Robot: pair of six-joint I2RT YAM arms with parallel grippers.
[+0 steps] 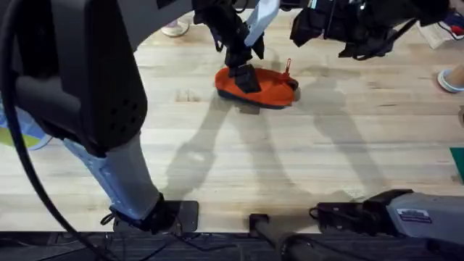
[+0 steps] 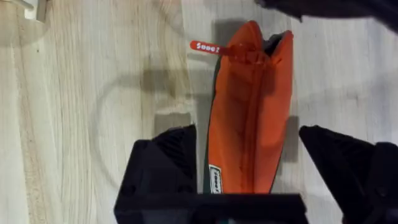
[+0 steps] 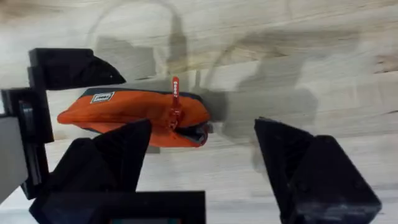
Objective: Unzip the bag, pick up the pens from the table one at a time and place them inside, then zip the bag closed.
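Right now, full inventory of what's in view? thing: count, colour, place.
bag: 1, orange with dark navy bottom band, far centre of the table, zipper looks closed
zipper pull tag: 1, red with white lettering, at the bag's end
table: 1, light wood with plank grain, under everything
left gripper: 1, black, open, a finger on each side of the bag's end
right gripper: 1, black, open, above the table near the bag's tag end
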